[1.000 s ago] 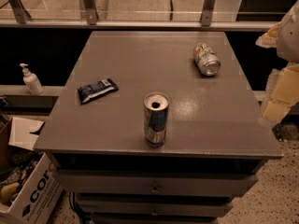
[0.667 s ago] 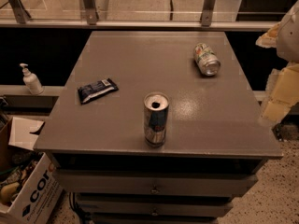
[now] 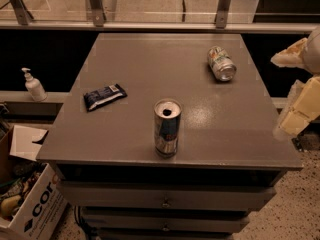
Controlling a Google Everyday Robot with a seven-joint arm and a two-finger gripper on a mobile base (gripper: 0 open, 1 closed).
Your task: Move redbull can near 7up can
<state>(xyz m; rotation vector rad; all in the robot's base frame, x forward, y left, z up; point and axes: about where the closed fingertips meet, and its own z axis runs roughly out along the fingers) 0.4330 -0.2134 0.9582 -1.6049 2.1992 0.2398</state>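
Well left of the tool (image 3: 296,86) beside the table (image 3: 150,59) stands the redbull can (image 3: 167,128).

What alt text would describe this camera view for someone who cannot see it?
A tall redbull can stands upright near the front edge of a grey table; a 7up can lies on its side at the back right. The robot's pincer hangs open off the right edge.

Tall slim blue-silver redbull can (image 3: 167,128) upright on grey metal table (image 3: 125,139), front centre. Short green-white 7up can (image 3: 221,64) on its side, rear right, well apart. Dark flat snack packet (image 3: 104,96) left. Pale two-finger gripper (image 3: 286,94) beyond table's right edge.
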